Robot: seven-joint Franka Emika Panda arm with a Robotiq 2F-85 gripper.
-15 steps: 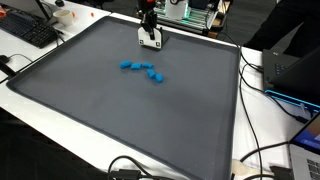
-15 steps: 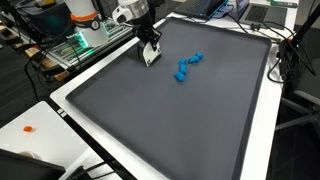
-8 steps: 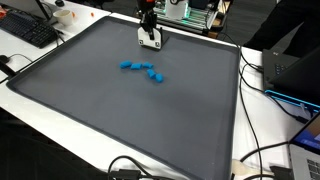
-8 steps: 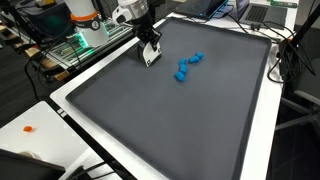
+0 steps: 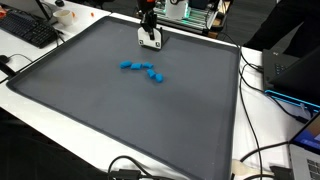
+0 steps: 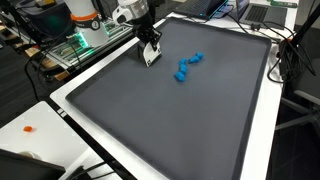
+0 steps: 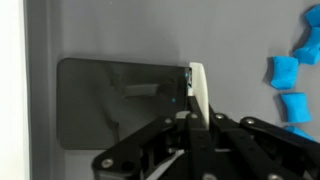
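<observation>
Finding 1, tool. I see the tool (image 5: pixel 150 33) at the far side of the grey mat (image 5: pixel 120 110), pointing down. Its jaws are closed on a white piece (image 5: pixel 150 42) that hangs below the fingertips. Whether the lower edge of the piece touches the mat, I cannot tell from any view.

Finding 2, differences between views. In both exterior views the white piece (image 6: pixel 151 57) shows a broad flat face. The wrist view shows the white piece (image 7: pixel 199 88) edge-on as a thin upright strip, clamped where the tool (image 7: pixel 195 113) converges. The wrist view shows a darker rectangular patch (image 7: pixel 120 100) on the mat to the left of the piece; I cannot tell whether it is shadow or a mark. The exterior views show the surroundings: the white surface (image 5: pixel 255 120) under the mat, a keyboard (image 5: pixel 30 30) at far left, cables (image 5: pixel 255 160) at near right, and in an exterior view a small orange item (image 6: pixel 30 128) on the surface (image 6: pixel 45 112), well apart from the mat (image 6: pixel 190 120).

Finding 3, what the mat carries. A loose cluster of blue blocks (image 5: pixel 143 70) lies on the mat nearer than the tool, apart from the white piece. An exterior view shows the blue blocks (image 6: pixel 186 67) as a short curved row. The wrist view catches the blue blocks (image 7: pixel 288 85), at its right edge.
</observation>
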